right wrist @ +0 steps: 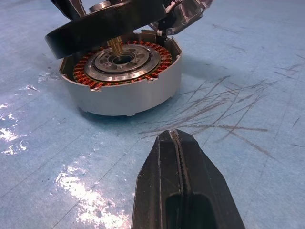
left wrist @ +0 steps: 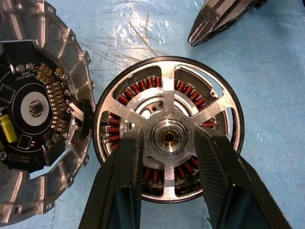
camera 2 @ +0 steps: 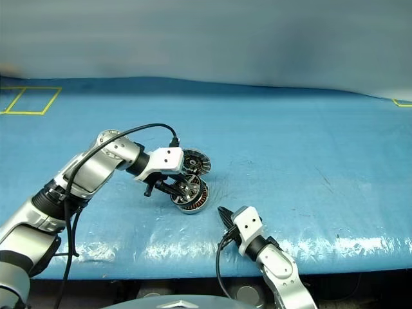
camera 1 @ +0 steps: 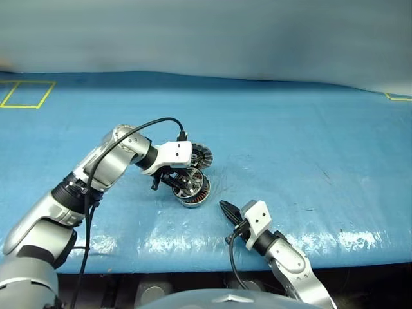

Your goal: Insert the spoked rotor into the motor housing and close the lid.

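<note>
- The motor housing (right wrist: 128,93): pale matt metal wall, coppery wire windings inside.
- The spoked rotor (left wrist: 167,131): black rim, brushed silvery metal spokes.
- The lid (left wrist: 43,109), at the rotor's nine o'clock in the left wrist view: cast grey metal.
- Table cover (camera 1: 309,161): blue, scratched, glossy near the edge.

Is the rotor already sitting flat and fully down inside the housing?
No: in the right wrist view the rotor is tilted above the housing, with one edge raised clear of the rim and the copper windings showing beneath.
</note>
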Controlling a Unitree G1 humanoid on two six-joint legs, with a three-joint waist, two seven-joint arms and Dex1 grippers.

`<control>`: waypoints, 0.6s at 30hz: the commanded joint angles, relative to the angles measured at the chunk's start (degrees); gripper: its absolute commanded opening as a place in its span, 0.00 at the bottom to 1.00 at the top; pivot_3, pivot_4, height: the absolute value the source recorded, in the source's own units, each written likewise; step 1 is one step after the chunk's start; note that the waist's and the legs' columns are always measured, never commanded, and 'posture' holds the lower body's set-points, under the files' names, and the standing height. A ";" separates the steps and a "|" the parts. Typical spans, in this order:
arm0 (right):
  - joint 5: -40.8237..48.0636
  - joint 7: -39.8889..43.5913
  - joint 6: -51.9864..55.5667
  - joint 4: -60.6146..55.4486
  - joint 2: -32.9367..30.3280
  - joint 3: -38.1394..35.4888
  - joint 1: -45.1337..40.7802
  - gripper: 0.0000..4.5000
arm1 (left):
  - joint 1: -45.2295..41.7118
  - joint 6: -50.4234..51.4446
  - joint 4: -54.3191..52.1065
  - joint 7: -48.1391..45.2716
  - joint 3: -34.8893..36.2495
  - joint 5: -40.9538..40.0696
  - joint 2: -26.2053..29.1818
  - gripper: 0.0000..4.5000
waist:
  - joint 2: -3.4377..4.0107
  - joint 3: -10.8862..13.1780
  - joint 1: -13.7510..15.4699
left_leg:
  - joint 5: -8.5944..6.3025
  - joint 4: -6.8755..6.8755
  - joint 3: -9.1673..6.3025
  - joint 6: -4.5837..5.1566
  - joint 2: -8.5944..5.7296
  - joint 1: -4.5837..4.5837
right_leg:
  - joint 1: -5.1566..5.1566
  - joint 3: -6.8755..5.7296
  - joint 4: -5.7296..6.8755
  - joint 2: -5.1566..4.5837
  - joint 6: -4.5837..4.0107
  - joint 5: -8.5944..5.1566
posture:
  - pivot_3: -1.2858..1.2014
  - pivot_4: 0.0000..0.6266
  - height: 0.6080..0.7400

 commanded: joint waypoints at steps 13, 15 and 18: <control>0.44 -1.12 0.86 -1.89 0.31 -0.33 0.36 0.00 | 2.11 1.05 -4.45 -2.95 6.64 -6.48 0.70 0.84 | 0.01 0.00 -0.07 | 0.00 -0.01 0.00 0.00 0.00 0.00 | 0.00 0.00 0.00 0.00 0.00 0.00 | 0.52 0.24 1.00; 0.62 -1.36 0.98 -2.25 0.37 -0.63 0.62 0.00 | 4.36 2.99 -6.69 -2.28 9.61 -9.34 1.28 0.69 | 0.02 0.01 -0.14 | 0.00 -0.03 0.00 0.01 0.01 0.01 | 0.00 0.00 0.01 0.00 0.00 0.00 | 0.52 0.24 1.00; 0.83 -1.47 1.03 -2.57 0.30 -0.96 0.99 0.00 | 6.27 5.98 -9.03 -0.17 14.96 -13.94 0.95 0.48 | 0.02 0.01 0.00 | 0.00 -0.02 -0.02 0.01 0.01 -0.01 | 0.00 -0.01 0.01 0.00 -0.02 -0.01 | 0.52 0.24 1.00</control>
